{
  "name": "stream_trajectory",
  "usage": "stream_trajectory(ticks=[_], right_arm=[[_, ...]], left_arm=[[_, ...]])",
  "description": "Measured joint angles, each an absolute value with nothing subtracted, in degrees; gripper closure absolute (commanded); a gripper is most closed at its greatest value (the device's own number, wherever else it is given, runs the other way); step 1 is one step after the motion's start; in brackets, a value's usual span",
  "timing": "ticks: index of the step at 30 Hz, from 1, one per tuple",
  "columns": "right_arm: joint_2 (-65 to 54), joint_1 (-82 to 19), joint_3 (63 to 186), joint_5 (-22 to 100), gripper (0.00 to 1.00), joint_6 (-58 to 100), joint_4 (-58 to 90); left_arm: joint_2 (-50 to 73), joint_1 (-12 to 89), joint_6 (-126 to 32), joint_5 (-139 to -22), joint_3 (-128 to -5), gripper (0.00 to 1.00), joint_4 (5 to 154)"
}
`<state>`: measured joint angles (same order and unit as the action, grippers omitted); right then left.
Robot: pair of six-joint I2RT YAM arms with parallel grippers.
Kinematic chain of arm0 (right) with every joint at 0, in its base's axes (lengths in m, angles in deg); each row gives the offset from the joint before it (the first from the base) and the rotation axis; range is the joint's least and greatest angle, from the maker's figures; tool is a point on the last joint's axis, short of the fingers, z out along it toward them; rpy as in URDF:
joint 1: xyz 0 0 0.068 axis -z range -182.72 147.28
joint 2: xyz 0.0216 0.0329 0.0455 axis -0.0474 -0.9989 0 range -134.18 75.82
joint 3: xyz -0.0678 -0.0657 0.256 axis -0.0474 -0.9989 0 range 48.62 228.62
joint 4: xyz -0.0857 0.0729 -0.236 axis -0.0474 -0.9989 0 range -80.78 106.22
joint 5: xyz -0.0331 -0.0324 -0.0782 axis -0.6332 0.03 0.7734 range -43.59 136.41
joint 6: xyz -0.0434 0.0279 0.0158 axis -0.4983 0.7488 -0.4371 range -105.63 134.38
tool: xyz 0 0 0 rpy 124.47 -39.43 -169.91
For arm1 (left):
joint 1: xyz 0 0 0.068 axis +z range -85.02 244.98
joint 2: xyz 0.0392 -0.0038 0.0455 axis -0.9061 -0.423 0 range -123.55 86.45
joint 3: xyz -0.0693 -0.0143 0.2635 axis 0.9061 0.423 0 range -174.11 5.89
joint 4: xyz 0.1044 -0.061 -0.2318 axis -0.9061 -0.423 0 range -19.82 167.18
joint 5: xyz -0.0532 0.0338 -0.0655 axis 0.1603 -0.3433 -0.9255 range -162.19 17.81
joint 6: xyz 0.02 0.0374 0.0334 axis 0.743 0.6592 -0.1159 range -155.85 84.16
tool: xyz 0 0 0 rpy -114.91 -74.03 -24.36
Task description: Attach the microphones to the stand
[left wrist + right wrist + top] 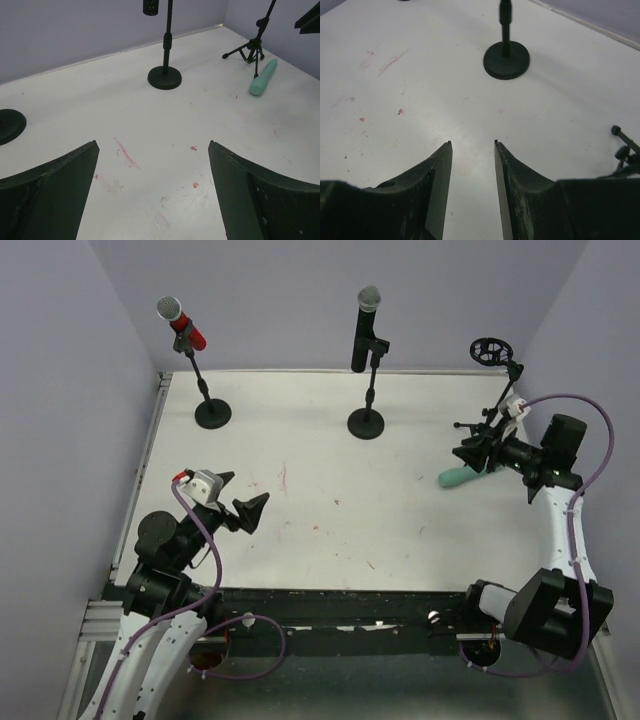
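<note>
The mint-green microphone (455,478) is lying flat on the desk (330,540), near the feet of the tripod stand (500,400), whose round clip is standing empty. The right gripper (472,144) is hovering just beside it, jaws partly spread and pinching nothing. The red microphone (182,325) and the black microphone (364,328) are sitting in the clips of two round-base stands (366,423) at the back. The left gripper (152,145) is hanging near the front left, jaws spread wide, gripping nothing. Faint reddish marks (125,154) are showing on the desk.
</note>
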<state>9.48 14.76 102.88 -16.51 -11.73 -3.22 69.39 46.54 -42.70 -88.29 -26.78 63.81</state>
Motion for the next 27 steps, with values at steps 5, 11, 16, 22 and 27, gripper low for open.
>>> stream_trajectory(ticks=[5,11,16,22,27], right_arm=[[8.63,25.69,97.63,-16.26,0.45,0.44,7.90],[7.16,27.35,93.65,-9.49,0.19,4.40,15.35],[3.71,27.35,93.83,-10.30,0.15,-2.36,15.22],[-7.66,27.35,101.54,-16.26,0.06,-31.86,-5.50],[-17.58,27.35,110.59,-15.13,0.01,-68.98,-31.31]], left_arm=[[69.04,46.54,-43.05,-88.53,-26.78,0.02,63.81],[69.04,46.54,-43.05,-88.59,-26.78,0.02,63.81],[69.04,46.54,-43.13,-88.79,-26.75,0.02,63.83],[69.02,46.54,-43.20,-89.01,-26.75,0.02,63.83],[68.97,46.54,-43.20,-89.21,-26.56,0.02,64.08]])
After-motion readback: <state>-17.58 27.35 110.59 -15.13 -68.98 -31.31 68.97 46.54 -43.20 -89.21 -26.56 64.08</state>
